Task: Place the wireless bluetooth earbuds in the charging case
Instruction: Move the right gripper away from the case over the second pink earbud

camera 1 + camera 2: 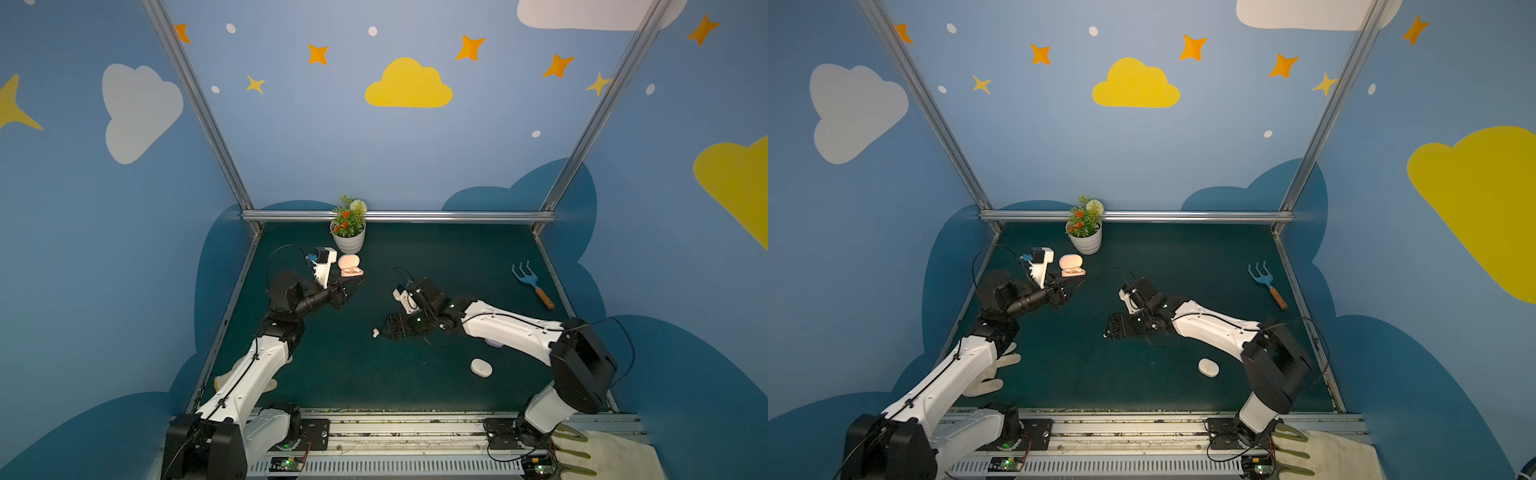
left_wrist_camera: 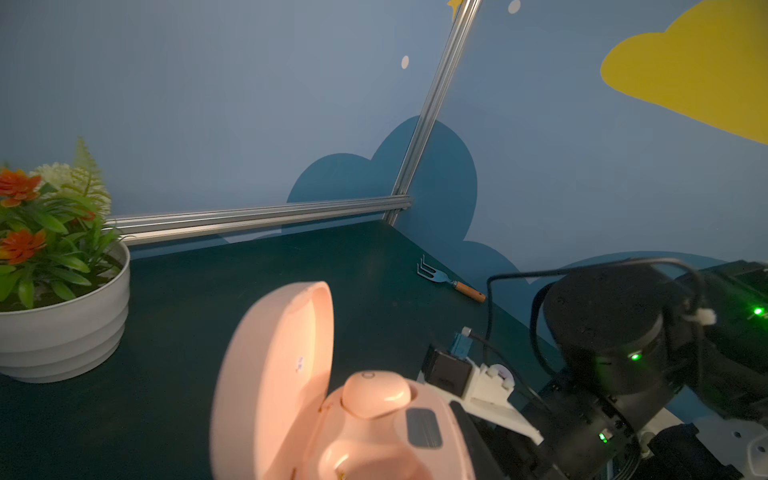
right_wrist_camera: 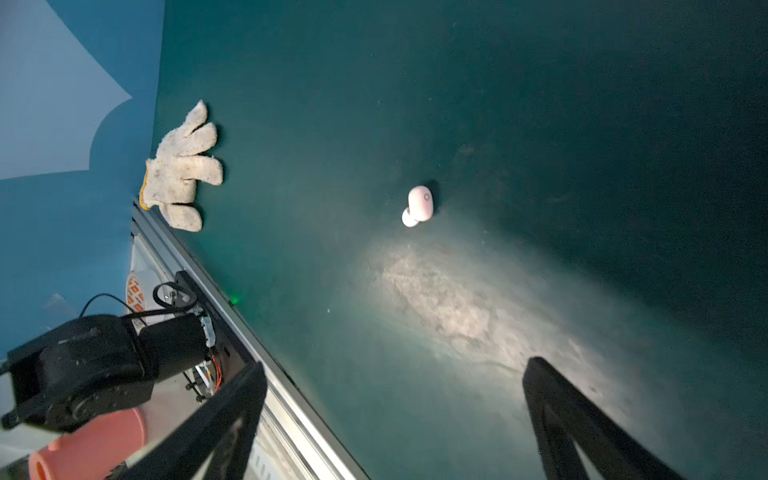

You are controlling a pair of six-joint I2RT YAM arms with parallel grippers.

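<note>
Earbud (image 3: 417, 205) beyond splayed right pincer (image 3: 395, 368)

The plant pot (image 1: 348, 239) stands at the counter's (image 1: 436, 257) back, left of middle; the open case (image 1: 350, 268) sits just before it, 1 earbud (image 2: 376, 392) in it. 1 loose earbud (image 1: 375, 332) lies mid-counter, the closed case (image 1: 481, 368) front right, the rake (image 1: 534, 286) far right, perhaps another case (image 1: 494, 343) under the right arm (image 1: 511, 328).

Dim overall; a bright patch glares on the mat (image 3: 457, 299), edges warped
</note>
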